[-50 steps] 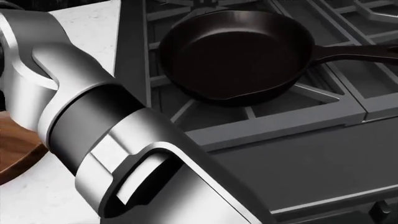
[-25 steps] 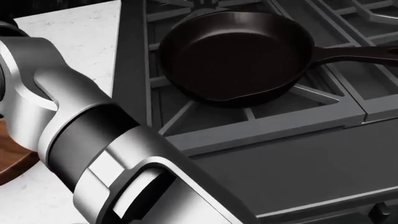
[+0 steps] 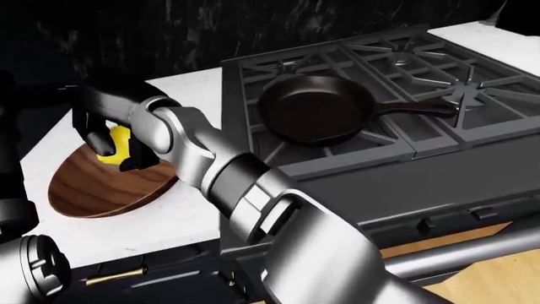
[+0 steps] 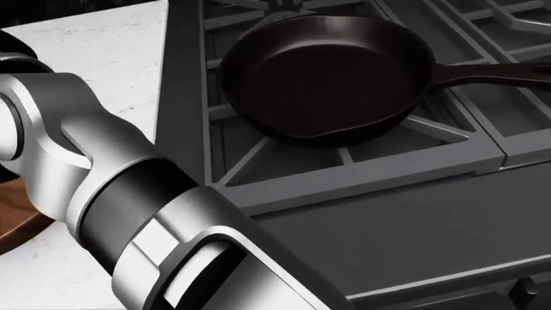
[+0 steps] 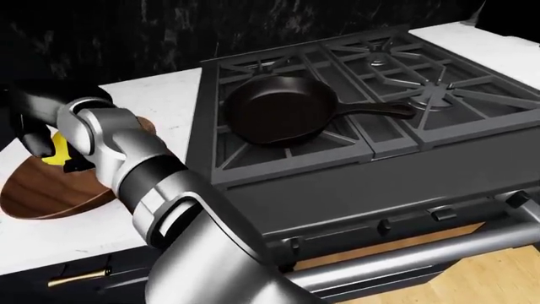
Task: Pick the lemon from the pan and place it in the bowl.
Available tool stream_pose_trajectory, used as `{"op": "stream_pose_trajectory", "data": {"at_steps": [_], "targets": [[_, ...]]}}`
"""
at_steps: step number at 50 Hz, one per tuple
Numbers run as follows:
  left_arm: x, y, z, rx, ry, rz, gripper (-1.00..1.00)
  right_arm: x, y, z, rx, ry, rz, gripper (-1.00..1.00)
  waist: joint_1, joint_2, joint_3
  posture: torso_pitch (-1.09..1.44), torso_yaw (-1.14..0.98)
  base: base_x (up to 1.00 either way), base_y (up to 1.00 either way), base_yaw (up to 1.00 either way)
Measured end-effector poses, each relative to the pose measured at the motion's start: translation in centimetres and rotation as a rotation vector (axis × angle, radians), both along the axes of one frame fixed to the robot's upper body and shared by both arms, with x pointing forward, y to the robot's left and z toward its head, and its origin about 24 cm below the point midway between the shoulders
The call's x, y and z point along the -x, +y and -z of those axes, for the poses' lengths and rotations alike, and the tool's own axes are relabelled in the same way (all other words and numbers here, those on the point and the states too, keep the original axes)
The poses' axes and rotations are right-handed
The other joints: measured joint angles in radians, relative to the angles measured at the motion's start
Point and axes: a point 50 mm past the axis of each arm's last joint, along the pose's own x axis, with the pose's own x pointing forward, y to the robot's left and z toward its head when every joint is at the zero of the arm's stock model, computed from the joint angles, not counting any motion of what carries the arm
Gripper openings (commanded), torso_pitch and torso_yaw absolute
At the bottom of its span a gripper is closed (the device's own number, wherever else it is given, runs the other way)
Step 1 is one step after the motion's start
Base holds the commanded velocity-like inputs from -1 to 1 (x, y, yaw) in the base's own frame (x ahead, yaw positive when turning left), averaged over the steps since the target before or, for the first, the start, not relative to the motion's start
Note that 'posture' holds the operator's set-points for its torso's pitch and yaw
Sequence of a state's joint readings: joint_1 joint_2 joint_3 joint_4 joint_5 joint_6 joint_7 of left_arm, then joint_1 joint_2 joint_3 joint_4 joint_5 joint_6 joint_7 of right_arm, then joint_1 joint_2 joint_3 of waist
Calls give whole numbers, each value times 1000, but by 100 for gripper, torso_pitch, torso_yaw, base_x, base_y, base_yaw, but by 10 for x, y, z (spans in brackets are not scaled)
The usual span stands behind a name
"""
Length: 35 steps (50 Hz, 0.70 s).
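Note:
My right hand is shut on the yellow lemon and holds it just above the top edge of the wooden bowl, which sits on the white counter at the left of the left-eye view. The right-eye view shows the same, with the lemon over the bowl. The black pan stands on the stove with nothing in it, its handle pointing right. In the head view my right arm hides the hand and lemon; only a sliver of the bowl shows.
The grey stove grates fill the middle and right. The white counter surrounds the bowl. A dark wall runs along the top. An oven handle bar crosses the bottom right above a wood floor.
In the head view my right arm has shifted down and to the left, uncovering more of the counter at the top left. The pan has not moved.

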<state>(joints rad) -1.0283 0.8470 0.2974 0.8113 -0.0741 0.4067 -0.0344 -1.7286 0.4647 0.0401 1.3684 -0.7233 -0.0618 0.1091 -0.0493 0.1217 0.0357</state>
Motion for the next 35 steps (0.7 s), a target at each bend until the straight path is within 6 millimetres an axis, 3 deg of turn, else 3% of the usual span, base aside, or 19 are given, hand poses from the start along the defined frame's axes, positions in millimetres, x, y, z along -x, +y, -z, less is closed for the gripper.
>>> {"op": "stream_pose_trajectory", "data": {"at_steps": [19,20,21,22,35], "targets": [[0,1,3,1,6,-3,100,-3,-3,14,23,20,7,-100,2,-2,-2,0,0,0,0,0],[0,1,3,1,6,-4,100,-3,-3,13,22,21,6,-31,2,-2,-2,0,0,0,0,0],[0,1,4,1,6,-4,100,-3,-2,13,22,21,6,20,2,-2,-2,0,0,0,0,0],[0,1,4,1,6,-4,100,-3,-2,13,21,21,6,100,2,-2,-2,0,0,0,0,0],[-2,-1,4,0,7,0,100,-6,-5,9,15,17,20,100,3,-2,-4,0,0,0,0,0]]}}
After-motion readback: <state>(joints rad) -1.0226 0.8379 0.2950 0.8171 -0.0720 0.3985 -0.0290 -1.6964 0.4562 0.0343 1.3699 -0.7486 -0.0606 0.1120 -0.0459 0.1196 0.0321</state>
